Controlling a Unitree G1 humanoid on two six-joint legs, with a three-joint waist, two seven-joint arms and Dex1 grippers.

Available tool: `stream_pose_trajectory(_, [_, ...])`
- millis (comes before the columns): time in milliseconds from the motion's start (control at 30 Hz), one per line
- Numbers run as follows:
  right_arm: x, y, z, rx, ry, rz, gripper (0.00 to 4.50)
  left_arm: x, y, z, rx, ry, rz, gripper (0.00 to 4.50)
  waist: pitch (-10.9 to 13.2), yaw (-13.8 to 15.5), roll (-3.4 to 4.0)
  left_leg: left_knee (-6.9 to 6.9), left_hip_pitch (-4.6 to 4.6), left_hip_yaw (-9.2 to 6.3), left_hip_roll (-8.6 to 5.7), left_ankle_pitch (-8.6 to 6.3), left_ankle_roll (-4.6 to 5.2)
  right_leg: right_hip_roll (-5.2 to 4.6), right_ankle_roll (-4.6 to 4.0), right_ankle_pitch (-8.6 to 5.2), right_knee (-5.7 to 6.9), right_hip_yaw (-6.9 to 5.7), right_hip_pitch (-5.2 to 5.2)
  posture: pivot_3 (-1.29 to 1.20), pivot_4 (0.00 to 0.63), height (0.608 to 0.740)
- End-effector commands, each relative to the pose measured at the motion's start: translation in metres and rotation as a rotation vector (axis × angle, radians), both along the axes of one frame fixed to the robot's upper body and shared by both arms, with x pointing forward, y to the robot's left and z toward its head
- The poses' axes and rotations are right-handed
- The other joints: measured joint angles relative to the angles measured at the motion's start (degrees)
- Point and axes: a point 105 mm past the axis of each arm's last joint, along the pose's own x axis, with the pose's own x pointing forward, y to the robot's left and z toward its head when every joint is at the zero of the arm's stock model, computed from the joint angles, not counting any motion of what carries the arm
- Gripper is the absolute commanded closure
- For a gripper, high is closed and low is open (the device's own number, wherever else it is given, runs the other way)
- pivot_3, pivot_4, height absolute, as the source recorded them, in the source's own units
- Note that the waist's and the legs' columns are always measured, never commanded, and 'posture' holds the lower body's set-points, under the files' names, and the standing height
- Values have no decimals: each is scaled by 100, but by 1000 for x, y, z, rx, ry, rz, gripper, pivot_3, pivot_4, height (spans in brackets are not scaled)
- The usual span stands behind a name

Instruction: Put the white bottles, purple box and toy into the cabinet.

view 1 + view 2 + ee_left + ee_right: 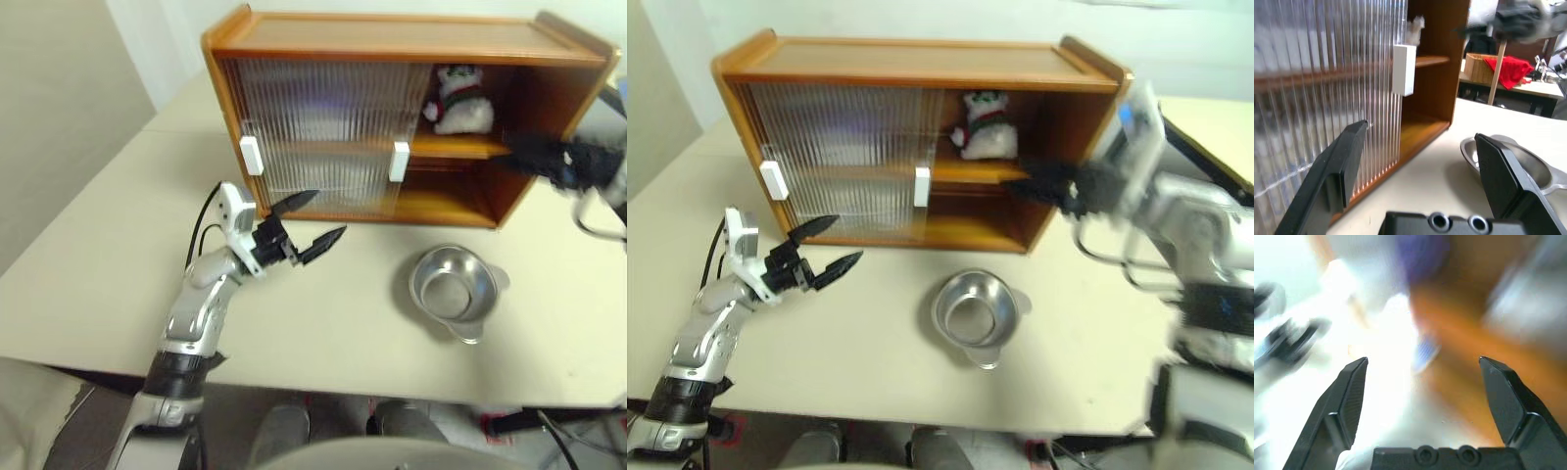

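Right gripper point(1043, 184) spread wide, holding nothing, blurred just outside open right half of cabinet point(921, 54), level with upper shelf; probably empty because toy point(982, 125) already sits upright on that upper shelf, apart from fingers. Left gripper point(312, 223) also fully splayed, empty, hovering over table point(118, 264) just in front of closed sliding doors, tips aimed toward lower shelf opening; looks like a standby pose, clear of other arm's path. Left wrist view: black fingers point(1334, 171) framing ribbed door and white handle point(1403, 69), not touching either. Cabinet contents: toy on upper shelf right side; lower shelf right side bare as far as visible. Behind ribbed translucent doors on left half, faint purplish smear on upper level, possibly purple box, cannot tell for sure; white bottles not made out, may sit behind doors, unconfirmed. Right wrist view too smeared to read beyond wide black fingers point(1347, 401), orange wood tone and a purple patch. Steel bowl point(972, 315) on table in front of cabinet, near open side, empty, not part of task, well apart from both grippers. Second white handle point(251, 155) on left door. Judgement: toy step done; doors left standing slid to left so right bay stays reachable; remaining items unverifiable from here, task likely late stage.
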Motion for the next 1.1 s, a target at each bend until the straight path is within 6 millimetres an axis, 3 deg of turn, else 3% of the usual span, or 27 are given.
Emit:
stream_pose_trajectory(33, [-14,-5,-13,87,118,-22,13,-2,-1,1,0,-6,-17,0,1,-20,12,15,-4,6,-1,-4,-1,1,3,-3,5,0,2,-93,0,740])
stream_pose_trajectory(167, [-25,-27,-60,62,253,-144,13,-2,-3,1,3,-4,-28,0,6,-47,-3,43,0,16,-1,-49,75,1,78,-20,4,6,17,-97,0,740])
stream_pose_trajectory(400, [-33,-47,-103,75,343,-280,13,-2,-4,0,9,-1,-32,0,4,-99,4,56,4,11,-2,-60,98,0,89,11,5,8,20,-97,0,740])
stream_pose_trajectory(633, [-28,-50,-127,88,356,-361,13,-2,-2,1,12,-2,-30,0,2,-137,7,56,2,10,-1,-60,98,0,89,16,4,6,19,-94,0,740])
stream_pose_trajectory(1100, [-27,-14,-143,183,478,-307,13,-1,-1,2,23,-5,-21,0,1,-125,9,51,2,8,-2,-59,99,0,91,17,3,7,18,-82,0,740])
